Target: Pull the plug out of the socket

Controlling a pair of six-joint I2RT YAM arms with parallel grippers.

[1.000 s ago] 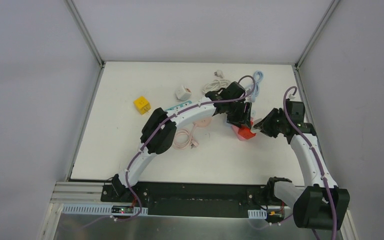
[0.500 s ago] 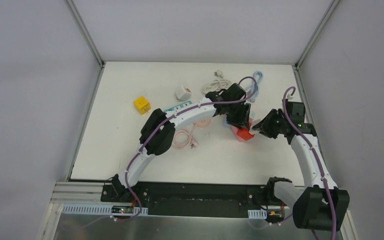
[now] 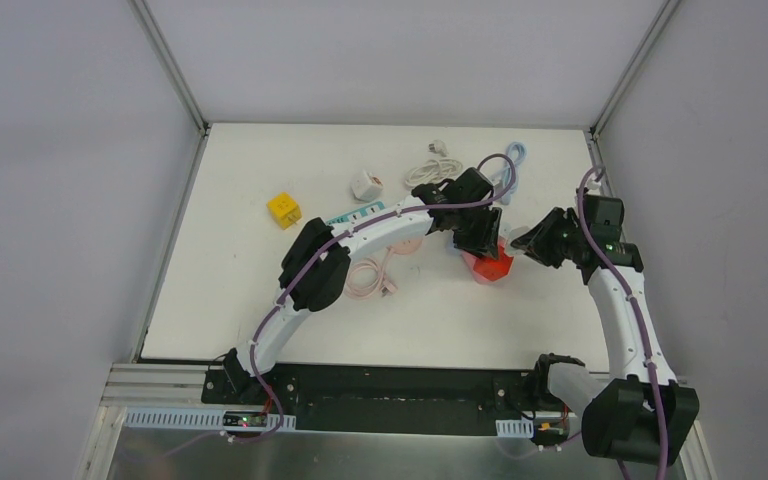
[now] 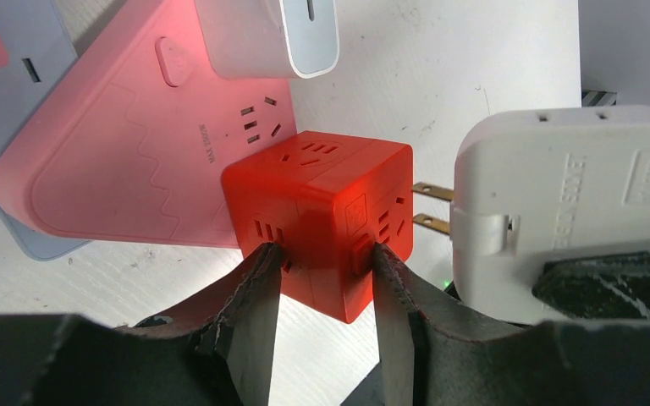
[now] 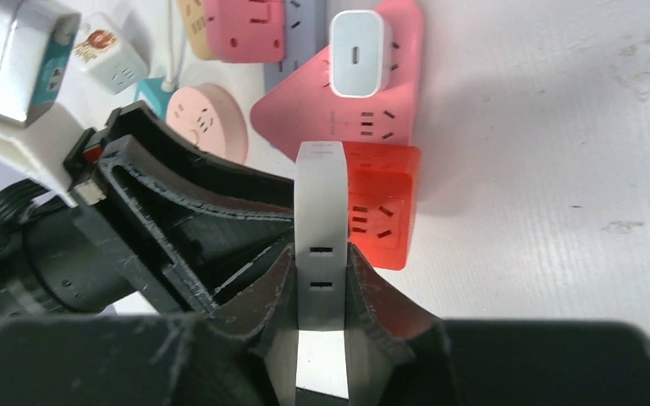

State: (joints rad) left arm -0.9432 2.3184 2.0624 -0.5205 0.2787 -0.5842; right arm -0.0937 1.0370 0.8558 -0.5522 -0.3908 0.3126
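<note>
Left claw (image 4: pixel 322 264) clamps the red plastic cube socket (image 4: pixel 317 199) toward the right edge of the counter (image 3: pixel 250 290). Right claw (image 5: pixel 320 264) pinches the white rectangular plug (image 5: pixel 322 190), prongs (image 4: pixel 430 191) exposed.

- White table (image 3: pixel 230 290)
- Yellow cube (image 3: pixel 283 210), nearer left edge
- White adapter (image 3: pixel 365 184), white cable (image 3: pixel 428 165): near far edge
- Blue cable (image 3: pixel 517 155): far-right corner
- Pink cable (image 3: pixel 370 275): middle
- Red cube (image 3: pixel 490 266), nearer right edge

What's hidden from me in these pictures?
Top view: the left hand covers a small part of the red socket cube.
Left wrist view: the white plug runs off the right edge.
Right wrist view: the plug's own body, held by the right hand, hides its prongs.
</note>
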